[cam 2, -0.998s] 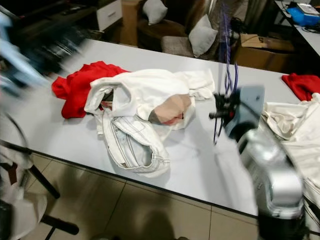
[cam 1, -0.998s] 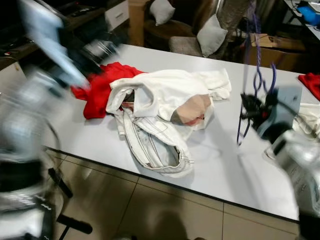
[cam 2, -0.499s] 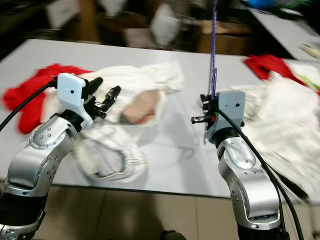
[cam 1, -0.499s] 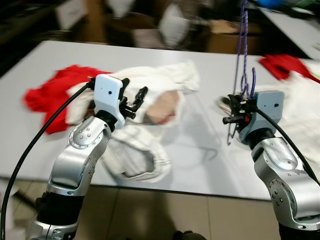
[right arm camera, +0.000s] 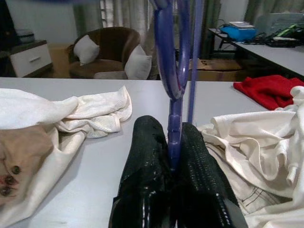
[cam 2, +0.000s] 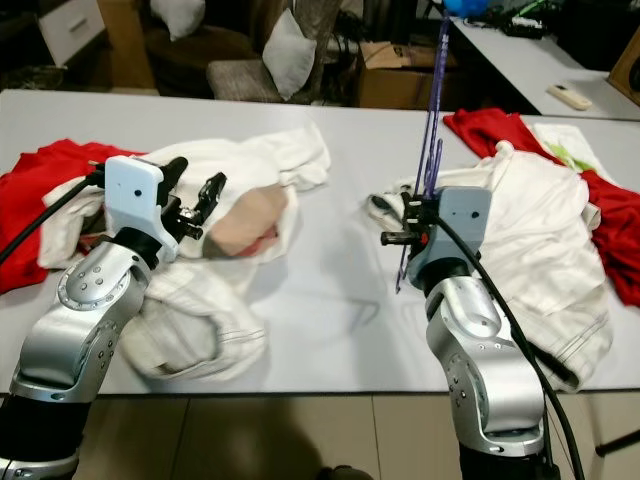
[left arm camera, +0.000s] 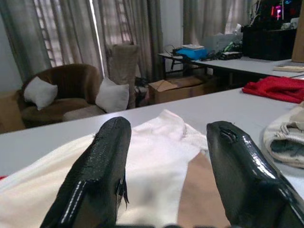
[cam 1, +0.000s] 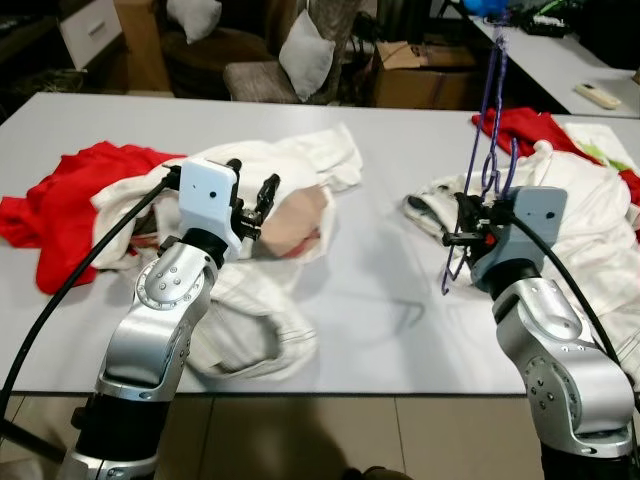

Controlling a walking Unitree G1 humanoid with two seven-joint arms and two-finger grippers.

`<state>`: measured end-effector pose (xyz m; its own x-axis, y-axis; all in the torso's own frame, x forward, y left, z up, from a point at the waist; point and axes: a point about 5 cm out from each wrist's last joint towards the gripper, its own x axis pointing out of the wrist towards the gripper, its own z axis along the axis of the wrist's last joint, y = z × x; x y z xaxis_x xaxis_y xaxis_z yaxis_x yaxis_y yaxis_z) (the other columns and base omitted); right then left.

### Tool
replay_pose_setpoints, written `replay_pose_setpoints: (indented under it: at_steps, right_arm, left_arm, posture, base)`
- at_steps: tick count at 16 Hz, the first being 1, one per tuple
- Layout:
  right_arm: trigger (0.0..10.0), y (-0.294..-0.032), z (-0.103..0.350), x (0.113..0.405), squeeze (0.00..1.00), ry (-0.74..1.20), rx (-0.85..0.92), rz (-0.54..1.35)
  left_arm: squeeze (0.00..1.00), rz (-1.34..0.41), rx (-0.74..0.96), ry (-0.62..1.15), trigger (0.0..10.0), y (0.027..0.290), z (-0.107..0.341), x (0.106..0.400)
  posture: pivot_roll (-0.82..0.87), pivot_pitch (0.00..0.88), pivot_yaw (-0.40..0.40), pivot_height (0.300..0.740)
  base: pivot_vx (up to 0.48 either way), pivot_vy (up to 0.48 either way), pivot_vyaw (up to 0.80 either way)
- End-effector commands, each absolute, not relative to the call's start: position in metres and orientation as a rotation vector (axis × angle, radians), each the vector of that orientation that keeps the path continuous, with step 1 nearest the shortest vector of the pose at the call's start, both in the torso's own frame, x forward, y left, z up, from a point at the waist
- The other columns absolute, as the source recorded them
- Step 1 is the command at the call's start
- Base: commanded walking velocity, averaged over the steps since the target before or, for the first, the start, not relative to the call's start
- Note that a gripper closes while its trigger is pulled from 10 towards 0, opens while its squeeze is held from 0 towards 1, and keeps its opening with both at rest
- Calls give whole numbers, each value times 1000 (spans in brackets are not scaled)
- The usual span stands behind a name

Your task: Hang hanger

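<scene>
A purple hanger stands upright above the grey table, pinched near its lower part by my right gripper, which is shut on it. In the right wrist view the black fingers clamp the hanger's purple bar. My left gripper hovers open over a heap of white clothing with a tan garment in it. The left wrist view has the two fingers apart, with nothing between them.
Red cloth lies at the table's left end. More white garments and red cloth lie on the right. Beyond the table stand an armchair with cushions, a cardboard box and a second table.
The camera has shifted, so the whole scene has moved; blur has cleared. My right gripper keeps its hold on the hanger. My left arm has moved down over the white clothes.
</scene>
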<state>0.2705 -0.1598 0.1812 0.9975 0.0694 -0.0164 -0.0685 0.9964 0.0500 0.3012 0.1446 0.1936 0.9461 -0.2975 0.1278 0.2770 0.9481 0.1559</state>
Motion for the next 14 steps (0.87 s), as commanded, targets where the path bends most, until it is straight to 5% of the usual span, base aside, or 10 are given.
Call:
replay_pose_setpoints:
  at_steps: [1,14]
  right_arm:
    - [10000,-160,179,270,0,29,44,73]
    - [10000,-156,195,270,0,-77,-71,113]
  left_arm:
    - [39,-300,132,-144,10000,141,190,301]
    - [51,-310,130,-134,10000,141,186,302]
  posture:
    - [-74,0,-16,740]
    - [-82,0,-10,740]
  base:
    - [0,-277,0]
    - [0,-277,0]
